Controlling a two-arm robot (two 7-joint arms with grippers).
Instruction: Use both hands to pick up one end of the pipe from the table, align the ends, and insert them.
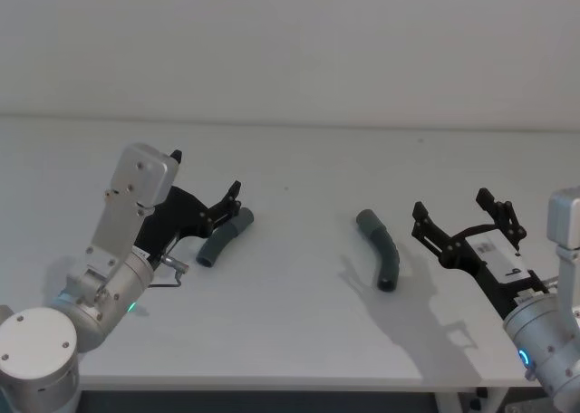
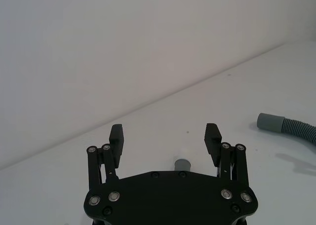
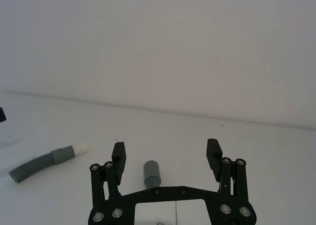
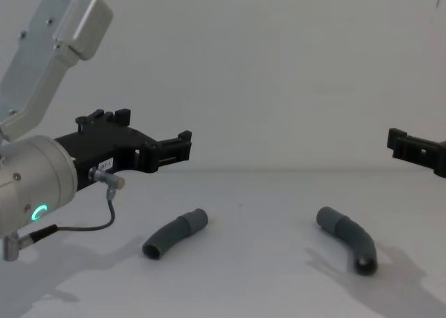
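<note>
Your left hand [image 2: 165, 131] hangs over the robot's left side of the tabletop [image 1: 299, 340]. Its fingers [image 2: 117, 136] are spread wide and there is nothing between them. The left pipe piece [image 1: 224, 237] lies flat on the tabletop just below and ahead of that hand. In the left wrist view one end of it shows past the palm, about midway between the two fingers. In the chest view the hand sits clearly higher than the piece and does not touch it. The piece lies on a slant, one end towards the middle of the tabletop and the other back towards the left arm. Its pale tip [image 3: 82, 148] seems to be on the end that points towards the middle, as far as the right wrist view lets you tell.

Your right hand [image 3: 166, 147] is also spread open and holds nothing. It hovers over the robot's right side of the tabletop. The right pipe piece [image 1: 381, 247] lies flat beside it, on the side towards the middle of the tabletop, near but apart. In the right wrist view its grey collar end [image 3: 152, 169] shows past the palm, between the fingers. The piece is gently bent, and the dark open mouth [image 4: 365, 264] at its other end faces the robot.

The two pieces lie well apart, with bare tabletop between them.
</note>
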